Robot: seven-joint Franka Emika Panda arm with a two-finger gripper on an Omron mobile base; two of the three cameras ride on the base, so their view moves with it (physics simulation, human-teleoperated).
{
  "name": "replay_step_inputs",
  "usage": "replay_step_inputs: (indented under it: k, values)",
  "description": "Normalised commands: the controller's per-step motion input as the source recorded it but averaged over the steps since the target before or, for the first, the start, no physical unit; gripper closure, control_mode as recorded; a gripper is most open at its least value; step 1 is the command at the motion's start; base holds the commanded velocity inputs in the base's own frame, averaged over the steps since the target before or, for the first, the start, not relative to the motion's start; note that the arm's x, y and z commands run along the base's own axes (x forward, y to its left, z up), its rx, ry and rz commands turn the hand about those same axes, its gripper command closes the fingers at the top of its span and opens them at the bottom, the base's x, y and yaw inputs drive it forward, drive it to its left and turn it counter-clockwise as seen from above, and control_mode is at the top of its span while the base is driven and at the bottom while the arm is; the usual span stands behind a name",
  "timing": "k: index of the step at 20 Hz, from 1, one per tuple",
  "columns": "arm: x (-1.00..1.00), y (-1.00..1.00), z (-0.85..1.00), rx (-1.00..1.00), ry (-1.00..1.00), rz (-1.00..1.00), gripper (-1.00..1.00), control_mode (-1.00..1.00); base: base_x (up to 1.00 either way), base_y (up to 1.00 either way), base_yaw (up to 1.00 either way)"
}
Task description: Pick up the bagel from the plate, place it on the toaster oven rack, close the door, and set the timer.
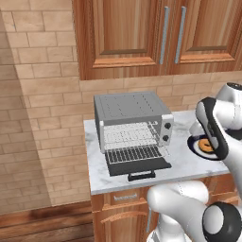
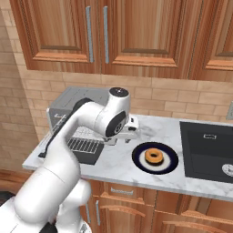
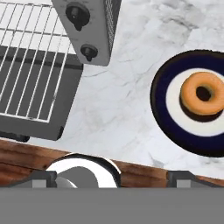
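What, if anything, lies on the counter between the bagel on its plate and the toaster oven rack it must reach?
Nothing visible does. The bagel lies on the plate, and only bare marble counter separates it from the open door and the toaster oven rack. The open gripper hangs above that gap.

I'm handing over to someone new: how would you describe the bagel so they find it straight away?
Start at the grey toaster oven on the marble counter, with its door folded down. Between it and the black sink sits a round dark plate with a white ring. The bagel is the small golden-brown ring lying on it, the only food there.
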Motion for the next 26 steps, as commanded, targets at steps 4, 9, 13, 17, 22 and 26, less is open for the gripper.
replay_step_inputs:
  k: [4, 9, 13, 17, 22, 26]
  values:
    - [0.14, -0.37, -0.16, 0.0, 0.11, -0.11, -1.0, -1.0, 0.0, 0.0, 0.0]
    - [0.08, -0.28, -0.3, 0.0, 0.07, -0.08, -1.0, -1.0, 0.0, 0.0, 0.0]
    - [0.0, -0.15, -0.26, 0.0, 0.01, -0.06, -1.0, -1.0, 0.0, 0.0, 0.0]
    - [0.0, -0.07, -0.2, 0.0, 0.0, -0.05, -1.0, -1.0, 0.0, 0.0, 0.0]
    - [0.04, -0.11, -0.22, 0.0, 0.01, -0.05, -1.0, -1.0, 0.0, 0.0, 0.0]
    - [0.11, -0.13, -0.23, 0.0, 0.01, -0.02, -1.0, -1.0, 0.0, 0.0, 0.0]
